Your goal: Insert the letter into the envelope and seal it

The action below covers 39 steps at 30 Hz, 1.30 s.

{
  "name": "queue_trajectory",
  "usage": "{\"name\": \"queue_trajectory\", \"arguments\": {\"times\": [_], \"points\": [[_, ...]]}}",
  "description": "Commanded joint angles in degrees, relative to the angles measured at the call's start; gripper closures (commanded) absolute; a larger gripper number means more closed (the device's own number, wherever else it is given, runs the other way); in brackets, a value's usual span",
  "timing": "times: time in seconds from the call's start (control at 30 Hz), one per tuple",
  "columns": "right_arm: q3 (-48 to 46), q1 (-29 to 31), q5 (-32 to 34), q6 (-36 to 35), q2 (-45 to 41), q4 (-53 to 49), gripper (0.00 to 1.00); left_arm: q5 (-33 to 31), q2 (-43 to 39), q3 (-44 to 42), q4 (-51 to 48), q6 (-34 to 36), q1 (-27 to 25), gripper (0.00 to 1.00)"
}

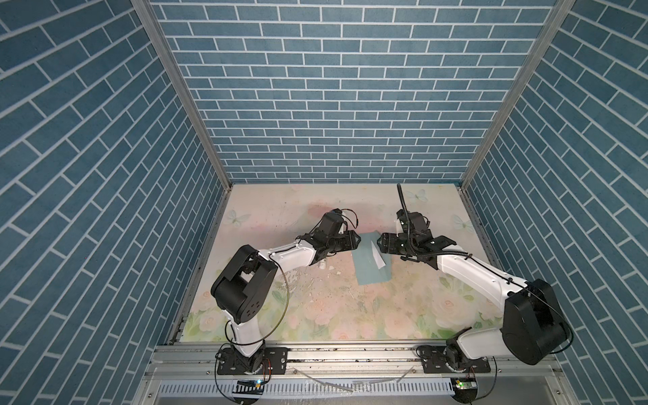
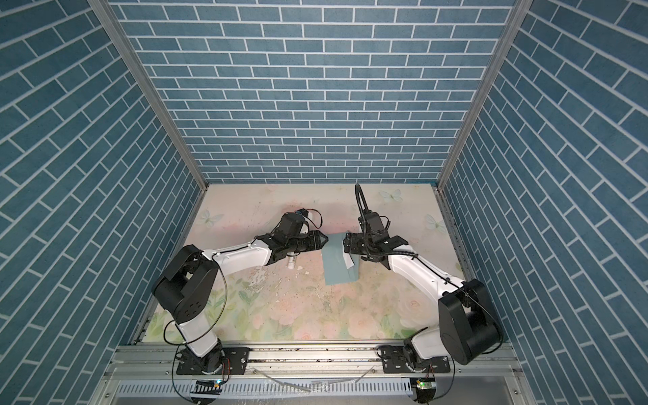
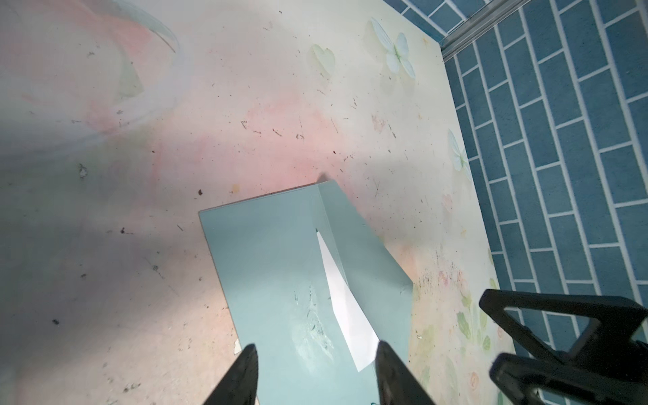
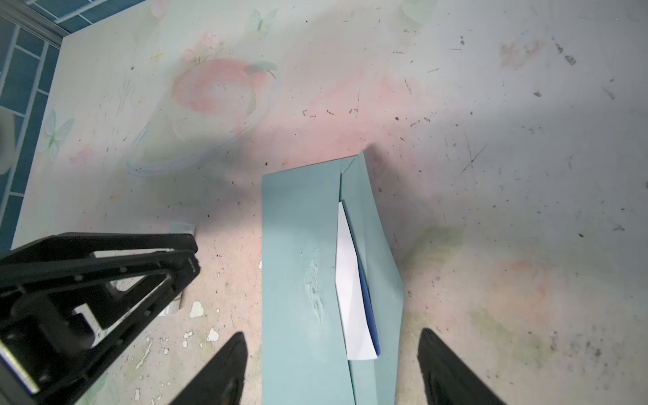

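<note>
Both top views, read from left to right.

**Left:** left claw (image 1: 357, 242) at the far left corner of the envelope (image 1: 370, 273). Fingers roughly half parted and closed on nothing. In the left wrist view, tips poised over the envelope's width. Contact with the paper not discernible.

**Centre:** envelope flat on the floral bench (image 1: 315, 308), long axis running near to far. Flap (image 4: 373, 245) along the right long edge, lifted and unsealed. Letter (image 1: 378, 258) tucked partway into the pocket, with a white wedge exposed between pocket edge and flap. Dark blue margin of the letter visible in the right wrist view.

**Right:** right claw (image 1: 379, 242) just beside the envelope's far right corner. Fingers spread wide and empty, one on either side of the envelope in the right wrist view.
</note>
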Motion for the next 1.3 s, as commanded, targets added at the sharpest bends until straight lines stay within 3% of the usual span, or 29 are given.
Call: {"name": "queue_trajectory", "arguments": {"times": [0.0, 0.27, 0.4, 0.57, 1.0, 1.27], "points": [[2.6, 0.3, 1.3, 0.0, 1.5, -4.2, 0.23, 0.2, 0.0, -0.2, -0.2, 0.2, -0.2, 0.45], [4.4, 0.3, -1.8, 2.1, 4.6, -2.4, 0.25, 1.8, 3.1, -0.3, 1.8, -1.9, -0.6, 0.47], [5.6, 0.7, -3.7, 2.2, 7.5, -2.2, 0.31, 2.0, 4.2, -0.3, 2.5, -2.5, -0.7, 0.47], [7.0, 0.9, -3.9, 2.2, 10.6, -2.2, 0.4, 2.1, 5.0, -0.4, 2.7, -2.9, -1.0, 0.48], [8.7, 0.9, -3.6, 2.1, 17.8, -5.1, 0.42, 2.3, 6.9, -1.6, 3.9, -3.9, -1.8, 0.49], [8.4, 0.9, -4.9, 2.6, 19.8, -5.2, 0.51, 2.2, 7.6, -2.4, 4.0, -4.2, -2.4, 0.5]]}}
